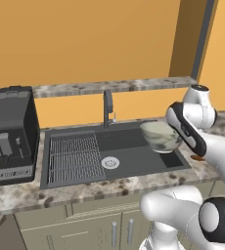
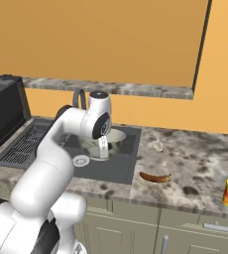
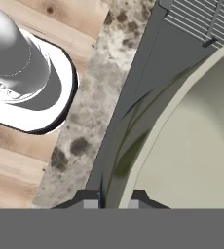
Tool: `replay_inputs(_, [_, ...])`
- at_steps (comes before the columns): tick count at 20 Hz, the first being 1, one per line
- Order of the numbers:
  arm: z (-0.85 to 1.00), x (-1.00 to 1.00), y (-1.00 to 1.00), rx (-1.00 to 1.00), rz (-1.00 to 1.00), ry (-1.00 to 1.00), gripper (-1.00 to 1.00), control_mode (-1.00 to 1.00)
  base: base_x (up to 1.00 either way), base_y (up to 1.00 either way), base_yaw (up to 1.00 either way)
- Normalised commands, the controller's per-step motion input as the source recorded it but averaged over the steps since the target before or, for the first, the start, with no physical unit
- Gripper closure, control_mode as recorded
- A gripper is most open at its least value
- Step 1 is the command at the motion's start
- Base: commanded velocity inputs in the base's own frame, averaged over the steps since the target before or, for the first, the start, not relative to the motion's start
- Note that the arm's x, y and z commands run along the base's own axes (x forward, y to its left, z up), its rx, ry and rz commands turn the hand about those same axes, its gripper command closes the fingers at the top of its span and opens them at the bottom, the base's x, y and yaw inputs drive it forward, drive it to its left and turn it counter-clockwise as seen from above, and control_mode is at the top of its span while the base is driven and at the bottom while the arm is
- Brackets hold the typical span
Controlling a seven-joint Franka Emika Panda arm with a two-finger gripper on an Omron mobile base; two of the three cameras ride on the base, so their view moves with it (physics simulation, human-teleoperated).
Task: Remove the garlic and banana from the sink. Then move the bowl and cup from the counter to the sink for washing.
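Bowl (image 1: 159, 136) hangs over the sink (image 1: 134, 163) basin's right end, rim pinched in the nearly shut gripper (image 3: 115, 200). Best lowered level to the floor before letting go.

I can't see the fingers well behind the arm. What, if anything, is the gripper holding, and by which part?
The gripper is shut on the bowl, pinching its rim, above the sink.

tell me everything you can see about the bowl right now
The bowl is wide and round, pale with grey streaks outside, pale cream inside. It sits upright over the right end of the sink, near the faucet. The gripper pinches its rim, one finger on each side of the wall. It hangs above the basin floor.
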Motion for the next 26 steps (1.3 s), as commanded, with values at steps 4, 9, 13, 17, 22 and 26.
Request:
replay_inputs(4, [-0.15,0.00,0.16,0.00,0.09,0.01,1.00,-1.00,0.00,0.00,0.00])
replay_inputs(9, [-0.10,0.03,0.10,0.00,0.08,0.01,1.00,-1.00,0.00,0.00,0.00])
replay_inputs(13, [-0.10,0.13,0.09,0.00,0.09,0.03,1.00,-1.00,0.00,0.00,0.00])
replay_inputs(17, [-0.09,0.16,0.06,0.00,0.09,0.05,1.00,-1.00,0.00,0.00,0.00])
replay_inputs(22, [-0.09,0.19,0.08,0.00,0.07,0.05,1.00,-1.00,0.00,0.00,0.00])
replay_inputs(26, [-0.05,0.22,0.01,0.00,0.06,0.02,1.00,-1.00,0.00,0.00,0.00])
